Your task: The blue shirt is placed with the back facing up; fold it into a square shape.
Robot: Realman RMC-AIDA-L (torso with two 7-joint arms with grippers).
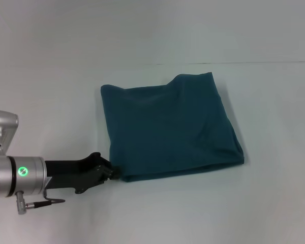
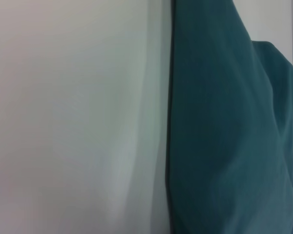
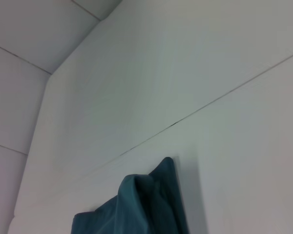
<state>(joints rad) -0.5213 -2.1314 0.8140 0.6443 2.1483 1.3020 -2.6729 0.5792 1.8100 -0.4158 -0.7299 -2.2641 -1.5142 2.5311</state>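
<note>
Blue shirt [image 1: 170, 129] lies folded roughly square on the table [image 1: 66, 61]; left gripper [image 1: 110, 172] touches its near-left corner, grip unclear, probably tidying the fold.

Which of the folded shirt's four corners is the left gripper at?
The near-left corner of the blue shirt: the left gripper sits right at it on the table. The other three corners lie away from it, and the far-right one bulges upward.

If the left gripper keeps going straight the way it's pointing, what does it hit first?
Most likely the blue shirt: the left gripper points right at its near left corner, tips at the folded edge. Whether they already touch it is unclear.
</note>
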